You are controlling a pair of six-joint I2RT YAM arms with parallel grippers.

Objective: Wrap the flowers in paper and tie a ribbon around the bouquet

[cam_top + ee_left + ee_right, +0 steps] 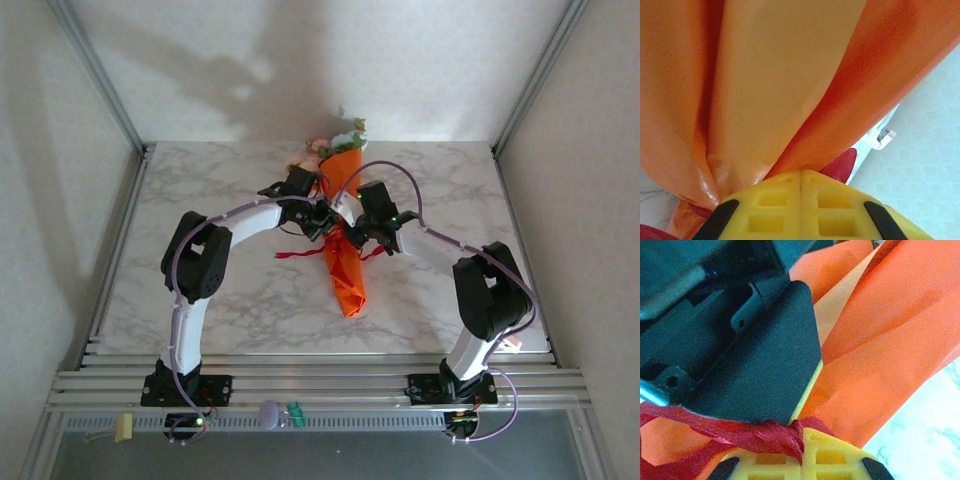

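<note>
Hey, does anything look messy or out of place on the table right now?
Nothing spilled or damaged. The ribbon is bunched and crumpled at the right gripper's fingers, its loose ends trailing on the table either side of the bouquet.

Top view: the bouquet (346, 272) waist is hidden under the left gripper (322, 218) and right gripper (358, 232). The ribbon (295, 254) pokes out there as loose ends, can't tell how it's tied. The flowers (335, 146) are too small to count. Left wrist: the paper (780, 75) runs off three edges, and whatever the closed left gripper pinches is hidden. Right wrist: the left gripper's blurred body blocks the upper left.
</note>
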